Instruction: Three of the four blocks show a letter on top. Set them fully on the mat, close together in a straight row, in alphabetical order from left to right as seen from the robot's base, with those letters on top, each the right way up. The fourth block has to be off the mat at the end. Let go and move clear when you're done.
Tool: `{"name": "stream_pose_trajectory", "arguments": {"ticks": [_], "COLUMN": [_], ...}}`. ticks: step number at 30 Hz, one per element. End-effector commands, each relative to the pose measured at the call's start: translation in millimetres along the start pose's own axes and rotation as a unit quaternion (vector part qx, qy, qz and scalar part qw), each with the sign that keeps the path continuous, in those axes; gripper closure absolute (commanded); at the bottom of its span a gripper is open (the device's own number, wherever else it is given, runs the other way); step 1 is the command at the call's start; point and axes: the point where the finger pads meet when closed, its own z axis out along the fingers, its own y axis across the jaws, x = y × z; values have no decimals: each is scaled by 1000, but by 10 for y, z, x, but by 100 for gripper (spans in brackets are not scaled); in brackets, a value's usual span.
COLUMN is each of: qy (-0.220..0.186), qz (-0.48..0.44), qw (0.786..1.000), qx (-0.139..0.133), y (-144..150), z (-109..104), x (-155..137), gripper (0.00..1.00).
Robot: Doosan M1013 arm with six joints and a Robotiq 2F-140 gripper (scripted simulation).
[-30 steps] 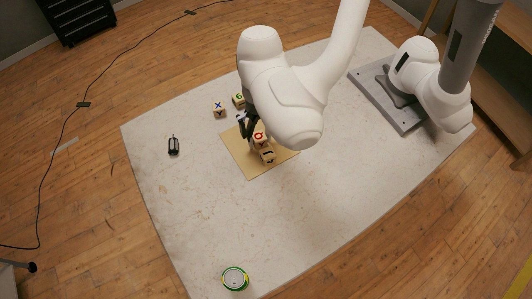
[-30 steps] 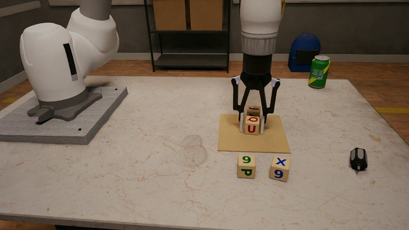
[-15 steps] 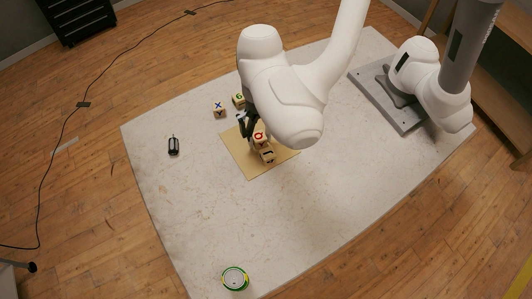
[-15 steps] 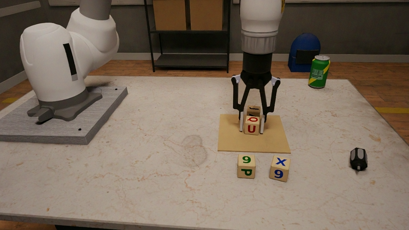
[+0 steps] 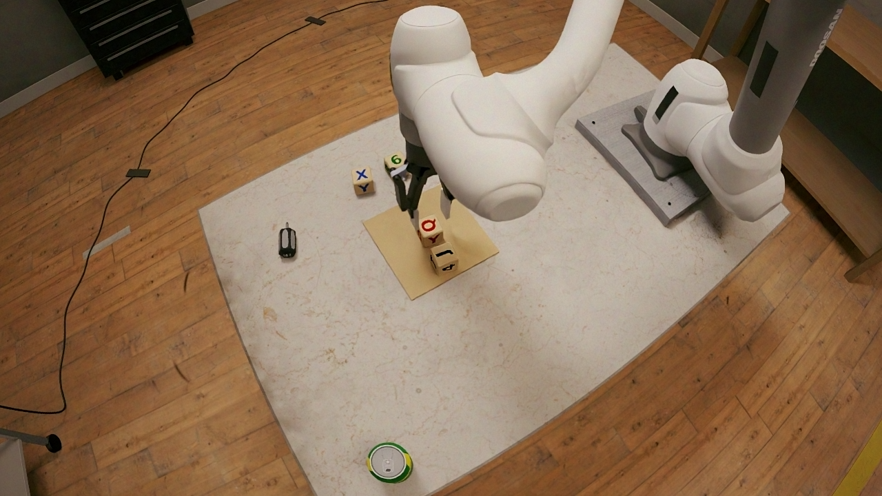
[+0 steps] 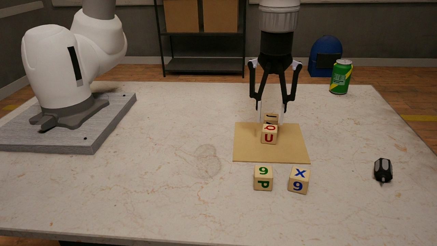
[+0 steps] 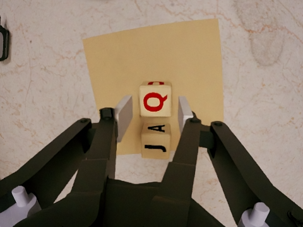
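Note:
My gripper is open and empty just above the red Q block, a gap on each side. The Q block rests on the tan mat, Q on top, its head away from the base. The black J block is close to its left as seen from the base, J up and turned the same way. The blue X block, X up and slightly turned, and the green block with a 6 or 9 on top are off the mat.
A black and grey screwdriver lies on the table beyond the mat from the base. A green can stands far off near the table's edge. The arm's base plate is on the other side.

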Motion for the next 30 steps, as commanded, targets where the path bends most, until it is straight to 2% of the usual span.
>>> {"name": "stream_pose_trajectory", "arguments": {"ticks": [1,5,10,11,30], "qy": [0,0,0,0,0], "qz": [0,0,0,0,0], "qw": [1000,1000,1000,1000,1000], "qx": [1,1,1,1,1], "y": [-10,-10,-10,-10,-10], "z": [-142,-268,-304,-304,-304], "x": [-2,-2,-2,-2,-2], "gripper": [58,58,58,0,0]}}
